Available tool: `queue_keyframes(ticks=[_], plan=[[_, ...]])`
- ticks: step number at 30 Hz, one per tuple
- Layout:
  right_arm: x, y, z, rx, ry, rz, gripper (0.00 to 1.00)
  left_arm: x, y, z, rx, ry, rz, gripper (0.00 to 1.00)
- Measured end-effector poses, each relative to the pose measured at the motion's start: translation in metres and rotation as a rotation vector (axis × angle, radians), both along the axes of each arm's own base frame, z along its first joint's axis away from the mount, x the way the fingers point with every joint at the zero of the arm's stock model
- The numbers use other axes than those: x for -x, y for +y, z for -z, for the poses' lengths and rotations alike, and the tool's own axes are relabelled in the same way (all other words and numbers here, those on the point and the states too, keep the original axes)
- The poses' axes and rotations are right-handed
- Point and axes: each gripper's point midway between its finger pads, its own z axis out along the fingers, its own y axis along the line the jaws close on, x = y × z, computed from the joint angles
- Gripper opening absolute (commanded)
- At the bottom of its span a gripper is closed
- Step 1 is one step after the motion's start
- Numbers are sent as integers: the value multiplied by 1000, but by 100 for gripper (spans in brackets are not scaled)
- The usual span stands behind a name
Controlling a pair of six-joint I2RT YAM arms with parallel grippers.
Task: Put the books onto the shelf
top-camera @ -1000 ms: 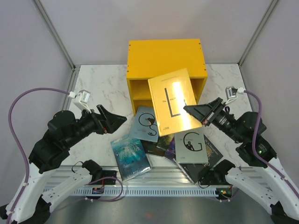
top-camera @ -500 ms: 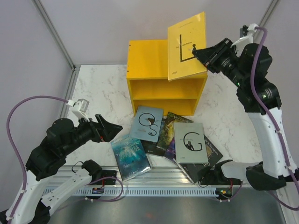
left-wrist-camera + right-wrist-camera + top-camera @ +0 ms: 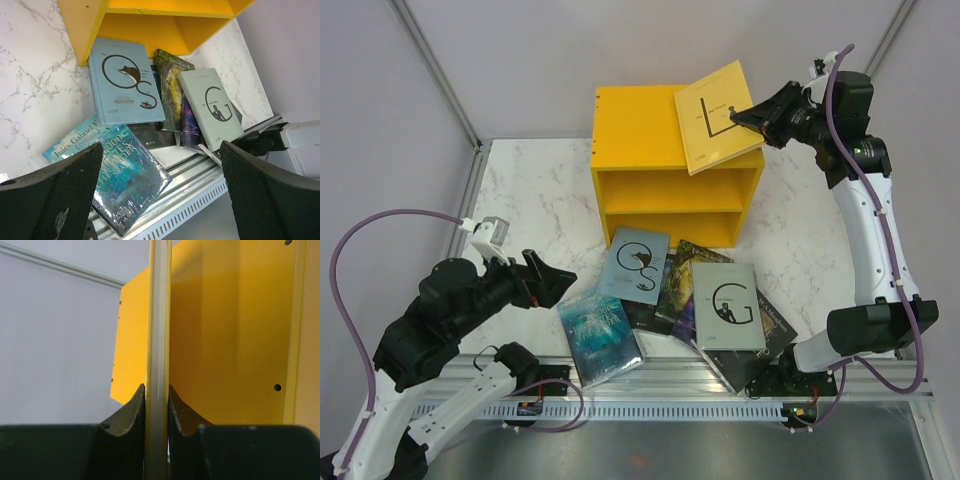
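You're looking at a lab test cell: plain pale panels (image 3: 520,60) in aluminium posts (image 3: 435,70) wall off your marble-look worktop (image 3: 540,190), and robot arms (image 3: 865,220) bolt to a slotted rail (image 3: 660,405) at its near edge.

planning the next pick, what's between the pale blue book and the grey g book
A dark fantasy-cover book, partly under both the pale blue book and the grey G book; clearest in the left wrist view.

our right arm held high, elbow up, wrist level with shelf (image 3: 638,122) top at its right corner; right gripper (image 3: 748,112) pinched on yellow book (image 3: 712,125) edge. our left arm folded back, front-left of shelf; left gripper (image 3: 560,280) jaws spread wide.
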Motion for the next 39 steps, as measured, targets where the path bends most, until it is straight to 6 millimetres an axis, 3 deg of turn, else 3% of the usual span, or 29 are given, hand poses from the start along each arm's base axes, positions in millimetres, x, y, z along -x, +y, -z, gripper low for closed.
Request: queue_keyframes(ticks=[7, 25, 26, 28, 29, 30, 32, 37, 39], plan=[[-2, -6, 18, -30, 40, 6, 0, -3, 3, 10, -31, 6, -14, 100], [-12, -15, 29, -89, 45, 111, 0, 2, 8, 18, -34, 7, -18, 100], [-12, -16, 29, -89, 44, 111, 20, 2, 8, 18, -34, 7, -18, 100], [-12, -16, 30, -80, 41, 109, 46, 2, 8, 19, -35, 8, -18, 100], [-14, -19, 34, -55, 42, 119, 89, 2, 8, 20, -35, 9, -18, 100], [-15, -20, 41, -48, 66, 128, 98, 2, 8, 20, -36, 10, -18, 100], [-19, -25, 19, -4, -25, 137, 98, 2, 8, 21, -38, 13, -18, 100], [-24, -45, 27, 148, -41, 207, 98, 3, 8, 21, -37, 12, -18, 100], [-21, -55, 44, 217, 11, 240, 98, 3, 8, 21, -37, 11, -18, 100]])
